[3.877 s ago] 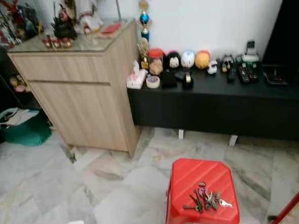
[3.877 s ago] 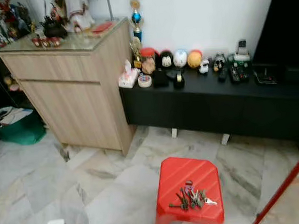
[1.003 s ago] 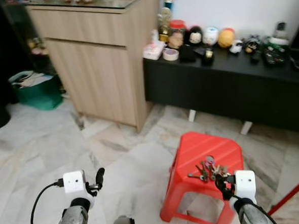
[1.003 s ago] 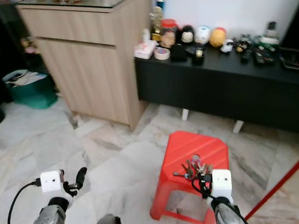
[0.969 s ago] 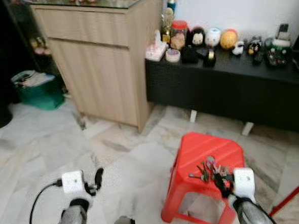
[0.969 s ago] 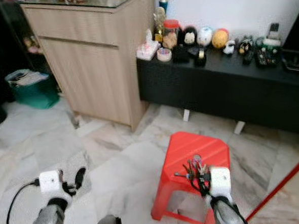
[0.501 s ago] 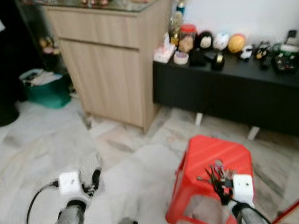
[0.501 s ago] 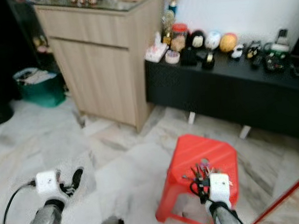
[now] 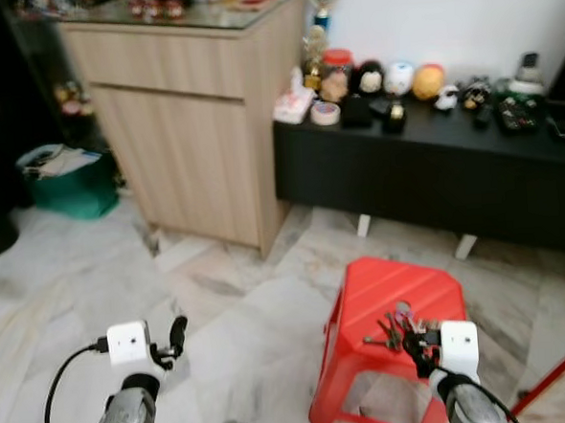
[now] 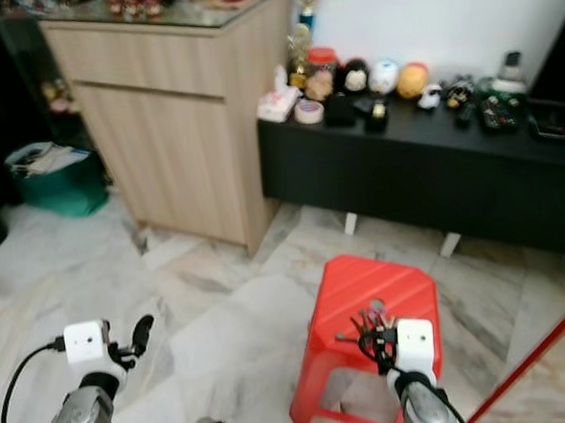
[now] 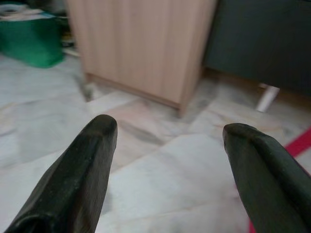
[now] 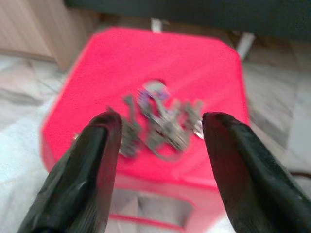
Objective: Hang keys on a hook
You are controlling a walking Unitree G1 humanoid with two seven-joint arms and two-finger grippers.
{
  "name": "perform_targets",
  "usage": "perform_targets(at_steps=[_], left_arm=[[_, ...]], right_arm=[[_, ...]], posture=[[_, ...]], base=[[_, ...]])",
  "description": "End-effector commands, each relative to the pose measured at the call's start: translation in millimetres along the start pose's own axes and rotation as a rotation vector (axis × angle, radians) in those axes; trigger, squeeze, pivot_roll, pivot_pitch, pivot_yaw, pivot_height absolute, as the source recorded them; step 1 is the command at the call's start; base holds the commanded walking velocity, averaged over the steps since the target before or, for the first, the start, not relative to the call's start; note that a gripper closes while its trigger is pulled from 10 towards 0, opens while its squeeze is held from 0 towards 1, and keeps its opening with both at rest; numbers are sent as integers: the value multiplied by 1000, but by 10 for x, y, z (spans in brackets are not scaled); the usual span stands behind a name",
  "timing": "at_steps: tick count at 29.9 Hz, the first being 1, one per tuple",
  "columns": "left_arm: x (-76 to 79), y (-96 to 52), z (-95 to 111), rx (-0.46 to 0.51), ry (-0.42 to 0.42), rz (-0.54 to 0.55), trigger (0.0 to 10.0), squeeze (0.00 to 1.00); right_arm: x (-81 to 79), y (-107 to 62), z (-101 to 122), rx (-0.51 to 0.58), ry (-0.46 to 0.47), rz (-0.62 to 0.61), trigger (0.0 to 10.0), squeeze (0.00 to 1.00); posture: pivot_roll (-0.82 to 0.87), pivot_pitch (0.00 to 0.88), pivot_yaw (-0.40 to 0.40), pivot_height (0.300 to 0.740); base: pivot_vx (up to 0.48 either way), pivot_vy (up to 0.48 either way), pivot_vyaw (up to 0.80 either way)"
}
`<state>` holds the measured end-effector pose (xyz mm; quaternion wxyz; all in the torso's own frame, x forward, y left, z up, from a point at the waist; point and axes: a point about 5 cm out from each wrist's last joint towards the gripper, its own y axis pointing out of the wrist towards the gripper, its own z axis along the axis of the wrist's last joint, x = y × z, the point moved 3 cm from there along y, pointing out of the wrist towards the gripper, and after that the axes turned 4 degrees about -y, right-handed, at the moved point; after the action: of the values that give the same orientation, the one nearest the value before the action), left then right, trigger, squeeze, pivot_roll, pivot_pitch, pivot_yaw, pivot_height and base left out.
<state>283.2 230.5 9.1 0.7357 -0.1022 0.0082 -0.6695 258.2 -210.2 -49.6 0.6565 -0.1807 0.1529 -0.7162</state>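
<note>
A bunch of keys (image 9: pixel 397 326) lies on top of a red plastic stool (image 9: pixel 383 284) on the marble floor. My right gripper (image 9: pixel 417 345) hovers just over the stool's near edge, open, pointing at the keys. In the right wrist view the keys (image 12: pixel 164 127) lie blurred between and beyond its two spread black fingers (image 12: pixel 99 145), apart from them. My left gripper (image 9: pixel 176 335) is held low over the bare floor at the left, open and holding nothing, as the left wrist view shows (image 11: pixel 167 128).
A wooden cabinet (image 9: pixel 193 131) stands at the back left beside a low black bench (image 9: pixel 434 175) crowded with small objects. A green bag (image 9: pixel 65 177) sits by the cabinet. A red pole (image 9: pixel 559 372) slants at the lower right.
The camera has swung a little, shifting the whole scene. Both grippers have moved up and across a little, the right one still over the stool's near edge by the keys.
</note>
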Motion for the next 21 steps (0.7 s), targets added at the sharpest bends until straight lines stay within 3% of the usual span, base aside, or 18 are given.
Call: perform_targets(at_steps=[1,21], left_arm=[[-9,-8,-25,-17,-1,0,10000,0],[-4,-13,-27,-18,-5,0,10000,0]], right_arm=[[0,10,7,-3,6,-5,10000,0],[-51,19,0,-12,4,16,10000,0]], posture=[[18,0,-32,645],[28,0,-39,645]], base=[[266,0,0],[284,0,0]])
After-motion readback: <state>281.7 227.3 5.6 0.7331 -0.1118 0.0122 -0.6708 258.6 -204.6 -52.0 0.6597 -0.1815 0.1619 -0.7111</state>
